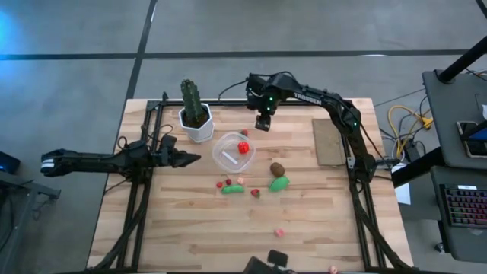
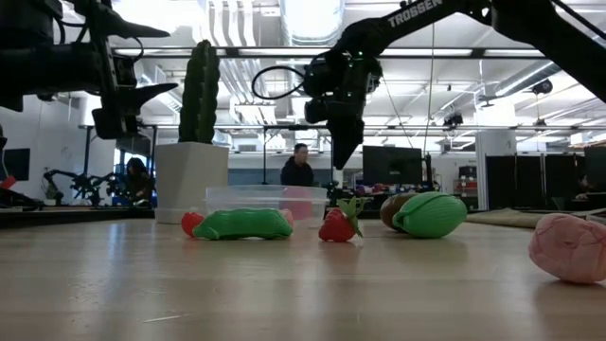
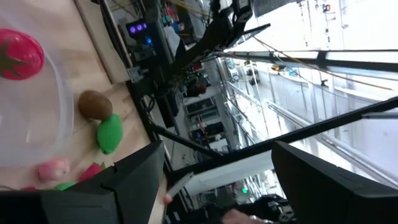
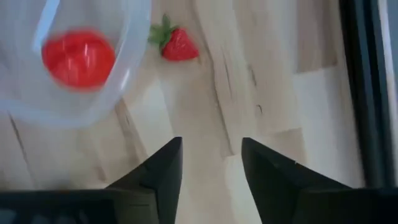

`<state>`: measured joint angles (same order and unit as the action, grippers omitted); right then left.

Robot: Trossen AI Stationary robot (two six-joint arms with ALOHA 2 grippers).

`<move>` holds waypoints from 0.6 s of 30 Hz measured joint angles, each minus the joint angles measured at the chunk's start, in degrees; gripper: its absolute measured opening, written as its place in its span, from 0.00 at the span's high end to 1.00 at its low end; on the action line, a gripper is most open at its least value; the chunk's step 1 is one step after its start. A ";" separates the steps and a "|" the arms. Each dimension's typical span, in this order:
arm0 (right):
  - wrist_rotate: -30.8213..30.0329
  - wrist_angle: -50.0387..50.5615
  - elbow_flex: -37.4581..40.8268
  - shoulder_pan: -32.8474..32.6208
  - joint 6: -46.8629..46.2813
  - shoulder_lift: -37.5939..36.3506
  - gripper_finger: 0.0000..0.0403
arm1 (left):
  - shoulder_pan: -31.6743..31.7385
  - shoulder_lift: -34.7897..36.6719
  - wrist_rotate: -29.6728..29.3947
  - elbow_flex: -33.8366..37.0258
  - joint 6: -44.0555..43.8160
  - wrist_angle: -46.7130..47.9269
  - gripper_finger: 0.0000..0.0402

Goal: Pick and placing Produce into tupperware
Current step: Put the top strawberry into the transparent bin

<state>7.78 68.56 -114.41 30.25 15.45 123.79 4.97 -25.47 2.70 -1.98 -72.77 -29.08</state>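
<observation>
The surface (image 1: 198, 228) carries the tupperware (image 1: 226, 156), holding a red ball (image 1: 243, 148), just below the right gripper (image 1: 262, 124), jaws apart, empty. Left gripper (image 1: 190, 158) waits beside it, jaws apart. Strawberry (image 4: 177, 45) lies ahead; risk: nudging the container.

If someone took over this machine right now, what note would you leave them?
Right tool: raised above the table's far side, beyond the tupperware, holding nothing, fingers apart.
Left tool: waiting beside the tupperware, open and empty.
Done: red tomato is inside the tupperware.
Left on the table: brown kiwi, green oval piece, green oblong piece, strawberry and several small red and pink bits.
</observation>
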 joint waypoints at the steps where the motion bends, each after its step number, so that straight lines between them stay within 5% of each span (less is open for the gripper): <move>1: 0.15 -0.46 0.00 0.48 -4.81 0.00 0.61 | 0.01 0.00 -0.12 0.00 -0.01 0.00 0.29; 7: 19.50 -4.50 1.40 6.98 -39.54 0.02 0.60 | -0.04 0.00 -2.51 0.00 -0.36 0.00 0.29; 18: 25.10 -15.90 3.47 8.34 -72.26 0.02 0.48 | -0.02 0.00 -5.07 0.00 -0.36 0.09 0.29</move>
<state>32.87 52.66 -110.94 38.59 -56.81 123.81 4.95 -25.47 -2.37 -1.98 -73.12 -28.99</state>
